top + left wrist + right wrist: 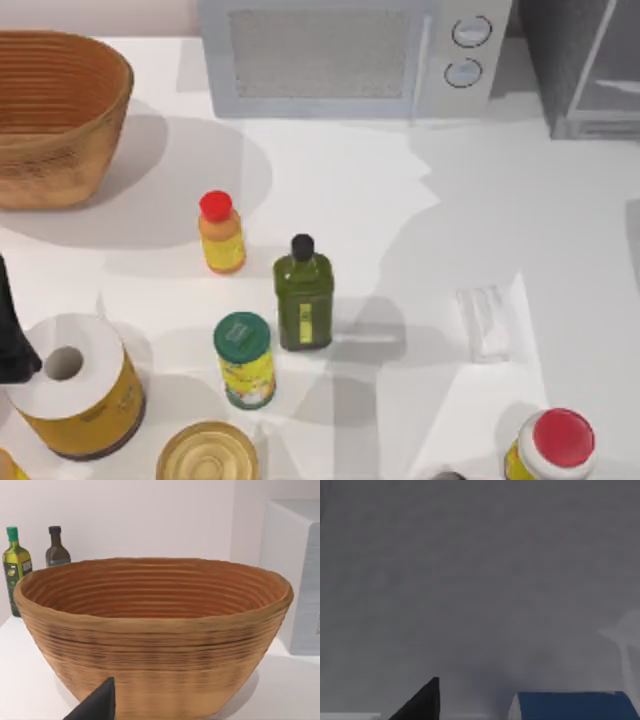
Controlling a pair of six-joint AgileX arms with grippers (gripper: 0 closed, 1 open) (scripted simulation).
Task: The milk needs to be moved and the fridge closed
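The milk (575,706) appears as a blue carton top low in the right wrist view, close beside a dark part of my right gripper (422,705). Whether they touch I cannot tell. Behind them rises a plain grey wall (480,580). The fridge (585,70), a grey cabinet with a pale-framed glassy door, stands at the table's far right corner, partly cut off. My left arm (10,320) is parked at the left edge, and a dark part of my left gripper (97,705) faces the wicker basket (150,630).
A white microwave (350,55) stands at the back centre and the wicker basket (55,115) at the back left. Mid-table are an orange bottle (221,233), a green bottle (304,295), a green-lidded can (245,360), a paper roll (75,385), a tin (207,455) and a red-lidded jar (555,450).
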